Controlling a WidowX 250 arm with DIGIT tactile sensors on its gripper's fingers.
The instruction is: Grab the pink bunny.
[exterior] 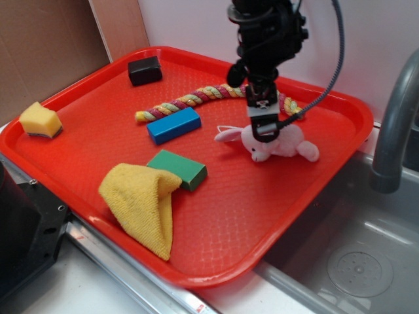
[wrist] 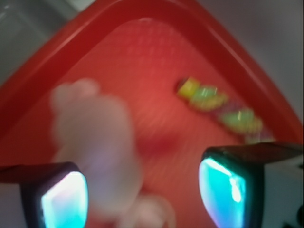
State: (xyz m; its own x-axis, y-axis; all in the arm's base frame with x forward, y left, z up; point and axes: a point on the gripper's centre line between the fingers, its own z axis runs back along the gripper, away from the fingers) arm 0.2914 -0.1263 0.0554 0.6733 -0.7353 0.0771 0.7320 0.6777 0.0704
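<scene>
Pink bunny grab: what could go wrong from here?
1. In the wrist view the pink bunny sits toward the left finger, off-centre between the open jaws, so closing may catch only its edge.
2. The rope toy lies just behind the gripper; drifting back could snag it.

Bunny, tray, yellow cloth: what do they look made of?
Bunny: soft plush fabric, matte and fuzzy at the edges. Tray: likely molded plastic, semi-gloss red, with a fine pebbled grid and raised rim. Yellow cloth: looks like microfiber or terry, matte napped surface, folding limply.
</scene>
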